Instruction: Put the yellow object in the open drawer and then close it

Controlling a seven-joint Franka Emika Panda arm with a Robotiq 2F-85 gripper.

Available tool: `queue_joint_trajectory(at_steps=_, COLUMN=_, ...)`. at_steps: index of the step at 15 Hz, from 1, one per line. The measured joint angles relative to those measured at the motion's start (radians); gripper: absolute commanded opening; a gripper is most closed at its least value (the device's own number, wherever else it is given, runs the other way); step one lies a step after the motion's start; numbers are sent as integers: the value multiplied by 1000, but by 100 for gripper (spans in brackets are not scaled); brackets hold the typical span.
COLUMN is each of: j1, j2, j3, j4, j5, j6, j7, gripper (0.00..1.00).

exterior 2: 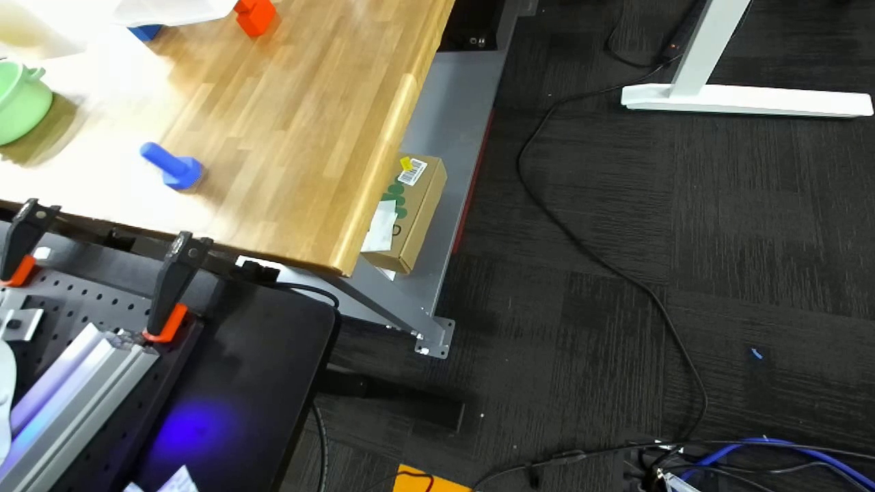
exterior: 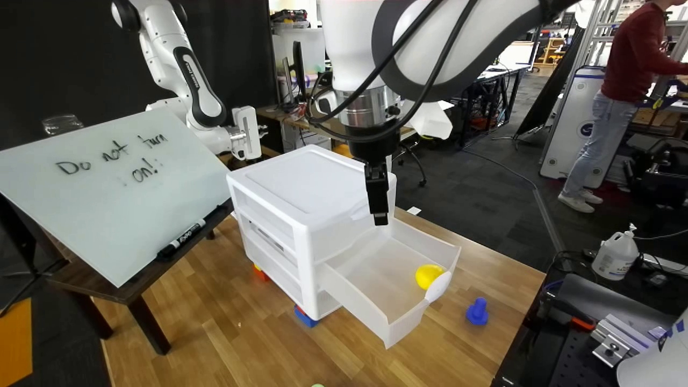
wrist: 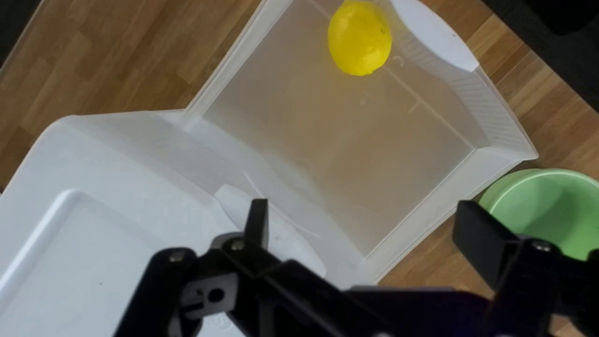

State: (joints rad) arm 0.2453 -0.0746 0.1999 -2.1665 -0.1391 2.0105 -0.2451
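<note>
The yellow object [exterior: 429, 276], a lemon-like rounded item, rests inside the open drawer [exterior: 371, 277] against its front wall, by the handle. In the wrist view the yellow object [wrist: 359, 38] lies at the top, and the drawer [wrist: 355, 140] is pulled far out of the white drawer unit [exterior: 306, 183]. My gripper [wrist: 362, 203] stands open, its fingers wide apart with nothing between them. In an exterior view the gripper [exterior: 380, 219] points down above the rear of the drawer, close to the unit's front and apart from the yellow object.
A green bowl [wrist: 557, 210] sits right beside the drawer's side wall. On the table in front of the drawer stands a small blue object [exterior: 477, 312]. Red [exterior: 260, 273] and blue blocks [exterior: 305, 316] are under the unit. A whiteboard [exterior: 118, 188] leans on a dark stand beside it.
</note>
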Motion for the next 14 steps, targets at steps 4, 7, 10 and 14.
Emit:
queue_joint_trajectory(at_steps=4, j1=9, j2=-50, j3=27, j4=-31, j5=0, j6=2, j7=48, gripper=100)
queue_joint_trajectory(at_steps=7, j1=15, j2=-105, j3=40, j4=-89, j5=0, j6=34, j7=106, gripper=100)
queue_joint_trajectory(at_steps=10, j1=12, j2=-175, j3=35, j4=-169, j5=9, j6=116, j7=178, gripper=100)
queue_joint_trajectory(at_steps=14, j1=7, j2=-303, j3=6, j4=-327, j5=62, j6=264, j7=274, gripper=100)
